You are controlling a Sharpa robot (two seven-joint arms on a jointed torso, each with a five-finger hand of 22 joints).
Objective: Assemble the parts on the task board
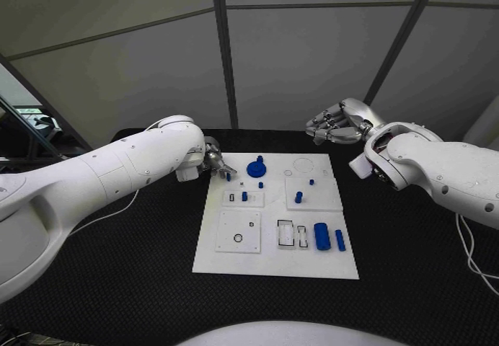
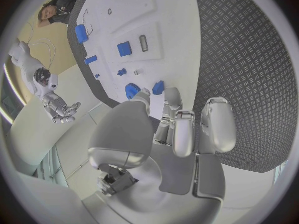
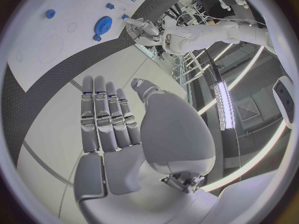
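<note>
Two hands differ: the left hand (image 1: 216, 163), fingers apart and holding nothing, hovers just beside the blue gear (image 1: 257, 169) on the task board (image 1: 275, 261); the right hand (image 1: 334, 124), empty with fingers straight, hangs farther off.

Left hand (image 2: 177, 129): silver, its fingers (image 2: 184, 134) lying close together and pointing toward the edge of the task board (image 2: 134, 15). Task board: white plate lying on the black, textured counter (image 2: 243, 59). Blue parts: a gear-shaped piece (image 2: 131, 90) and a smaller piece (image 2: 158, 87) sitting just beyond the fingertips; a square block (image 2: 124, 49), a small peg (image 2: 121, 71), and two further pieces (image 2: 81, 33) (image 2: 90, 59) lying farther along the board. Right hand (image 2: 61, 109): hanging well apart, fingers held close together.
</note>
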